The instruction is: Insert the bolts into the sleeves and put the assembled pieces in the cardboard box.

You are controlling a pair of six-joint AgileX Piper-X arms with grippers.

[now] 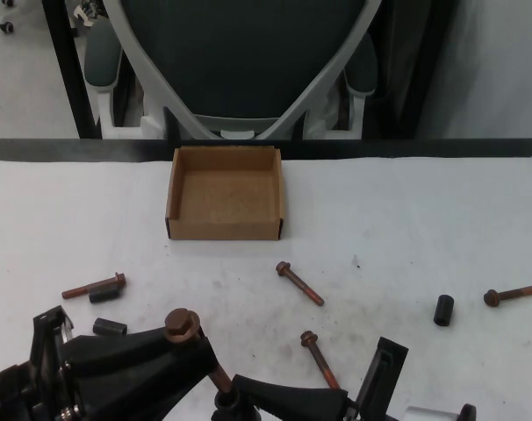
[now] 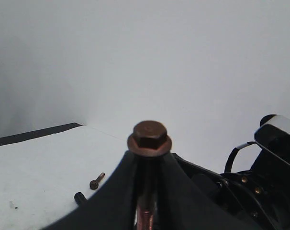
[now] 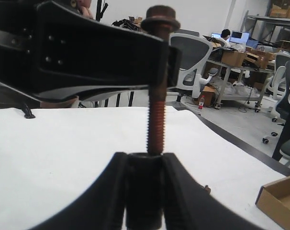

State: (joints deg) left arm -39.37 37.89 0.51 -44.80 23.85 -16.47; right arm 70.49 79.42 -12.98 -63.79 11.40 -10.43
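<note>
My left gripper (image 1: 196,346) is shut on a copper bolt (image 1: 183,323), just under its flanged head (image 2: 149,138), near the bench's front edge. The threaded shaft (image 3: 156,124) points down into the top of a black sleeve (image 3: 144,191), and its tip is just inside. My right gripper (image 1: 224,400) is shut on that sleeve directly below the bolt. The open cardboard box (image 1: 224,230) stands at the back centre with nothing in it; a corner of the box (image 3: 279,201) also appears in the right wrist view.
Loose bolts lie at the left (image 1: 95,286), in the middle (image 1: 299,282), front centre (image 1: 319,358) and far right (image 1: 512,294). Loose black sleeves lie at the left (image 1: 104,296), front left (image 1: 110,328) and right (image 1: 443,310). An office chair (image 1: 240,53) stands behind the bench.
</note>
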